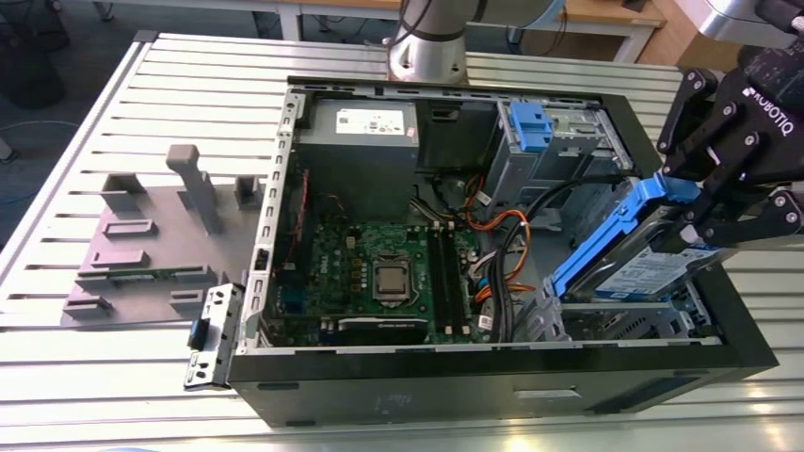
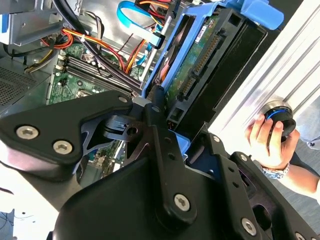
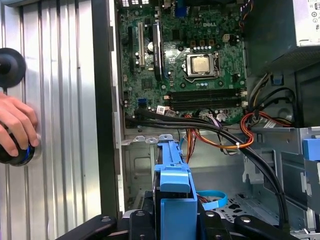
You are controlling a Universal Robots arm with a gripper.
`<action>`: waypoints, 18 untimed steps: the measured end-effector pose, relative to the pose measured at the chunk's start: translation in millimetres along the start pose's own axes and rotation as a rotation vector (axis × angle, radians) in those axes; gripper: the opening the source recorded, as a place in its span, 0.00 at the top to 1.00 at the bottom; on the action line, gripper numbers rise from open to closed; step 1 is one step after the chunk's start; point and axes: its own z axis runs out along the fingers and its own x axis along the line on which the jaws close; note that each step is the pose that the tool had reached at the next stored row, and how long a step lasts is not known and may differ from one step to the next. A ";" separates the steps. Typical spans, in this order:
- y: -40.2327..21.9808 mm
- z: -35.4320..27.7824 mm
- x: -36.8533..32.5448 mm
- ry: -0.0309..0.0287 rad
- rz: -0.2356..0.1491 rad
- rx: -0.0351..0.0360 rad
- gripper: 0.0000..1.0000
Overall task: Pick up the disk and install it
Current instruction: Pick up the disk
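The tool runs off the exterior view's right edge, and where it clamps the disk, the drive's far side and the computer case below it are hidden. In the second wrist view the tool's black links cover the disk's near end, and beside the tool a person's hand on the bench wraps a round black-and-blue object of unclear kind. The first wrist view's edge cuts that hand off past the fingers.

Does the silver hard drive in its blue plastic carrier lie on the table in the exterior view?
No, the black gripper holds this silver drive tilted over the open black computer case.
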 end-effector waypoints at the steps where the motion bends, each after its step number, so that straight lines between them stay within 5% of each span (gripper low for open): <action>1: 0.0 0.4 0.0 -0.0001 0.000 0.0000 0.64; 18: -0.2 5.6 0.0 0.0000 0.000 0.0000 0.64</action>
